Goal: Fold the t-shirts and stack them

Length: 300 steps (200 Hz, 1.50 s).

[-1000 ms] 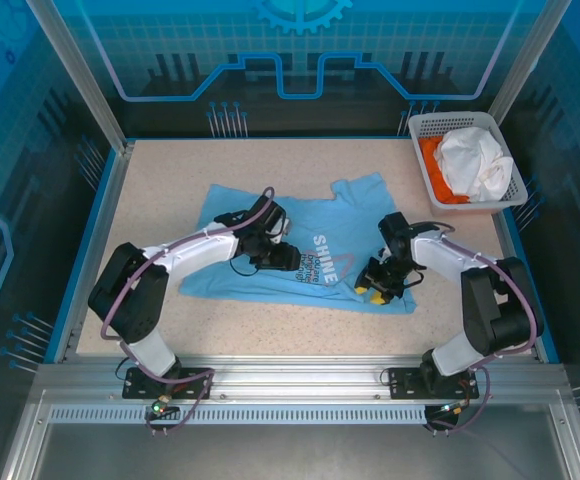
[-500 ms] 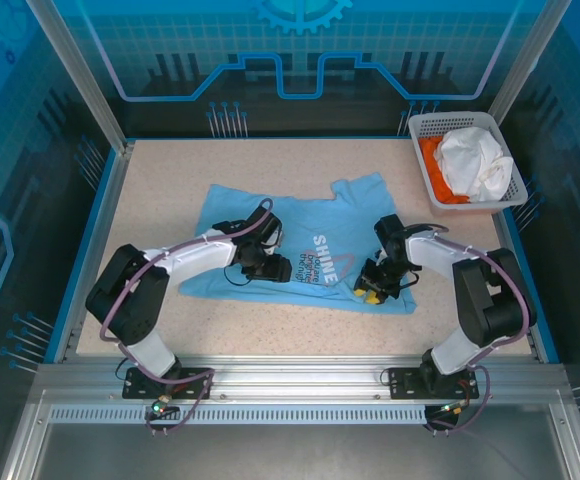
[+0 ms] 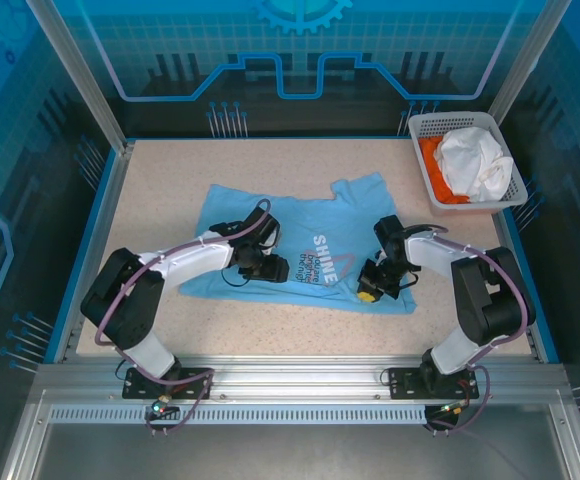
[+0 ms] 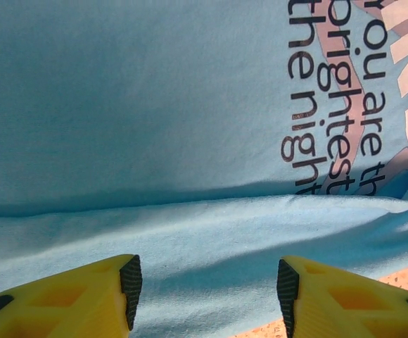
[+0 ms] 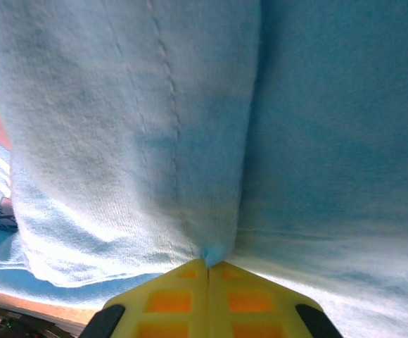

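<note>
Our top camera sits above and behind the arm bases, which lie along the bottom of the frame. It faces forward and down over the whole table (image 3: 160,170), with the basket (image 3: 450,117) at upper right. Our left wrist camera looks out past the left gripper (image 4: 207,285) at the bottom edge, very near the blue shirt (image 4: 141,105), whose lettering (image 4: 316,91) runs down the upper right. Our right wrist camera, behind the right gripper (image 5: 207,264), is nearer still, near enough to show stitching. We share the shirt across all three views, the lettering too.
</note>
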{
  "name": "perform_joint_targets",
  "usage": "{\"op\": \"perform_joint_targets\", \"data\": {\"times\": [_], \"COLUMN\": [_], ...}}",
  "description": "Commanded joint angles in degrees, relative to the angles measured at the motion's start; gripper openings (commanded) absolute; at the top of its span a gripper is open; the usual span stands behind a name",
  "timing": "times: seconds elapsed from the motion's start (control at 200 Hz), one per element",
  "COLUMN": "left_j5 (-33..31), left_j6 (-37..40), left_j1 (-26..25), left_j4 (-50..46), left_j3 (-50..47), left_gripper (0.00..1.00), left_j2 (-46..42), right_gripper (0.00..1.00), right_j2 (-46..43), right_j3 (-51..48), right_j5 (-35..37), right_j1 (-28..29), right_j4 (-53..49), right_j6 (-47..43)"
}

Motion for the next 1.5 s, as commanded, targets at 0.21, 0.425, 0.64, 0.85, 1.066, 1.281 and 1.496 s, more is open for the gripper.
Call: {"op": "perform_joint_targets", "data": {"times": [0.21,0.425,0.64,0.85,1.066,1.281,1.496], "left_j5": [-3.29,-5.63,-8.4,-9.96,-11.14,-11.84,-12.11], "left_j6": [2.61,3.09,4.8,5.97,6.53,6.49,6.4], "left_j1": [-0.02,-0.08,-0.07,-0.05,0.02,0.1,0.15], "left_j4": [-1.97,-2.47,-3.52,-4.19,-4.23,-4.39,-4.66], "left_j3": [-0.31,0.28,0.23,0.58,0.32,-0.34,-1.59], "left_gripper": [0.58,0.6,0.65,0.67,0.69,0.7,0.71], "left_j2": [-2.03,-2.13,-2.83,-3.26,-3.57,-4.37,-5.79], "right_gripper": [0.0,0.0,0.0,0.0,0.0,0.0,0.12], "right_j2": [-2.43,2.1,8.36,14.59,20.4,24.77,28.95], "right_j3": [6.16,11.52,18.51,24.56,30.95,37.01,44.41], "right_j5": [-0.95,-0.78,-0.71,-1.46,-1.98,-0.95,0.78], "right_j1": [0.75,0.78,0.76,0.77,1.57,2.41,4.73], "right_j4": [-2.48,-2.72,-2.49,-2.34,-2.79,-5.28,-10.43], "right_j6": [5.56,8.07,9.98,11.61,11.42,8.59,3.1]}}
